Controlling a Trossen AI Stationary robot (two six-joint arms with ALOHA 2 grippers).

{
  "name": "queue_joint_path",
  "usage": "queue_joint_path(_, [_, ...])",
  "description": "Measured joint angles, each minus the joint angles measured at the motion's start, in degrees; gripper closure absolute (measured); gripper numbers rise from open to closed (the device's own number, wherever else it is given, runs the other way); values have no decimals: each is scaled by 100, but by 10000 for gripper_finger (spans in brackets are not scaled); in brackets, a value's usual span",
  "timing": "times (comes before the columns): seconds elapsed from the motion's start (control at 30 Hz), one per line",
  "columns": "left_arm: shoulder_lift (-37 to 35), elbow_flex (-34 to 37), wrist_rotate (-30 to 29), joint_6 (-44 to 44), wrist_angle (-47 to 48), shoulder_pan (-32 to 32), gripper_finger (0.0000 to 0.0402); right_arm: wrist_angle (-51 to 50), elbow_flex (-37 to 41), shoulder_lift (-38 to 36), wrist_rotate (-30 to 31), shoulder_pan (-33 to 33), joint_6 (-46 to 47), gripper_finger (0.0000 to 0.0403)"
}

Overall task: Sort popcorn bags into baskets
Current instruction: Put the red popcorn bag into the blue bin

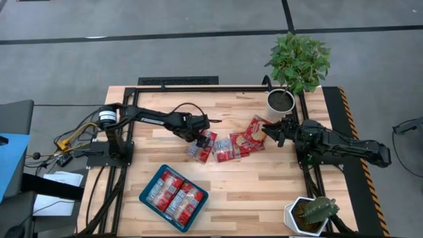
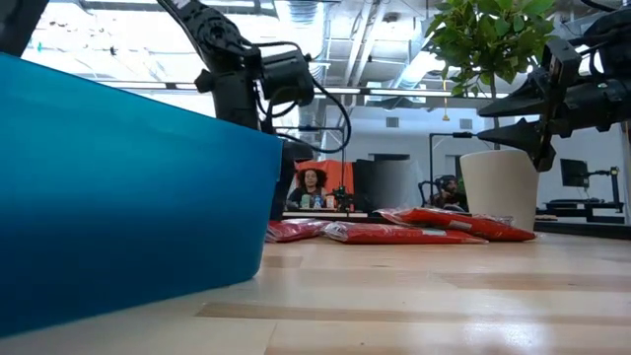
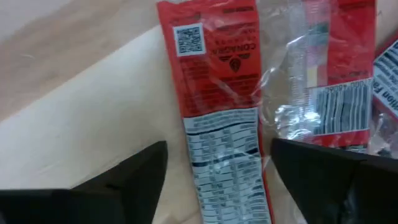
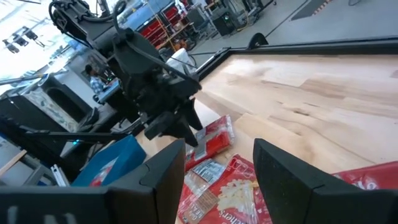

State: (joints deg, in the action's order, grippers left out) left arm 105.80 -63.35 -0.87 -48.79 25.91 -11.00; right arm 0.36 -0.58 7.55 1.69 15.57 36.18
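— Well, what could slip? The left pincer (image 3: 214, 165) hangs open astride a flat red crinkly-film popcorn packet (image 3: 221, 112) on the pale wooden table (image 1: 264, 185).
— Its glossy neighbour (image 3: 323, 68) overlaps beside one finger, so both might lift. The right pincer (image 4: 214, 165) gapes over other packets; the shallow teal plastic tray (image 1: 173, 192) sits well apart

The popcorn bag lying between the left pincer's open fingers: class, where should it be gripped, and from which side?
Grip the popcorn bag across its narrow width near the middle, coming straight down from above. It lies flat on the table, long and slim, and the left pincer already straddles its long edges.
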Motion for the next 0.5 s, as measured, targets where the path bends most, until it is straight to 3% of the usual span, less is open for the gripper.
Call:
queue_joint_path(0.17, [252, -24, 187, -153, 6, -9, 215, 0, 0, 0, -3, -4, -10, 191])
queue_joint_path(0.4, [276, -7, 390, -36, -159, -33, 377, 0, 0, 0, -2, -3, -76, 201])
queue_joint_path(0.5, [280, -2, 504, -92, -286, -31, 392, 0, 0, 0, -4, -4, -86, 204])
